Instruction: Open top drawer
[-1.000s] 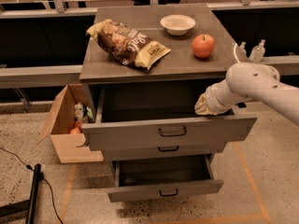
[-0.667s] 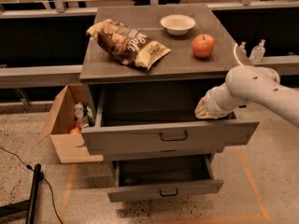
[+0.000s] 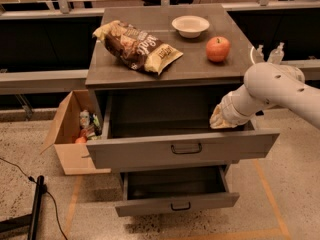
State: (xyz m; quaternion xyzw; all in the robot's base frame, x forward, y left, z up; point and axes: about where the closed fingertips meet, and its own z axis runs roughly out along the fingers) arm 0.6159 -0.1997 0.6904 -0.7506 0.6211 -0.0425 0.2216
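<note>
The top drawer [image 3: 150,153] is a wide grey metal drawer with a small black bar handle [image 3: 186,148] at the centre of its front. It stands pulled well out from the grey cabinet [image 3: 165,69], and what shows of its inside looks dark and empty. My white arm [image 3: 280,86] reaches in from the right. My gripper [image 3: 219,123] sits at the end of a beige-sleeved wrist. It dips into the drawer's right side just behind the front panel.
A lower grey drawer [image 3: 177,202] also stands open below. On the cabinet top lie a chip bag [image 3: 135,46], a white bowl [image 3: 190,26] and a red apple [image 3: 218,49]. An open cardboard box [image 3: 70,134] with items stands on the floor at the left. A black pole [image 3: 35,209] lies at the bottom left.
The top drawer has slid further out toward the camera. My gripper and wrist have moved with it, staying at its right side.
</note>
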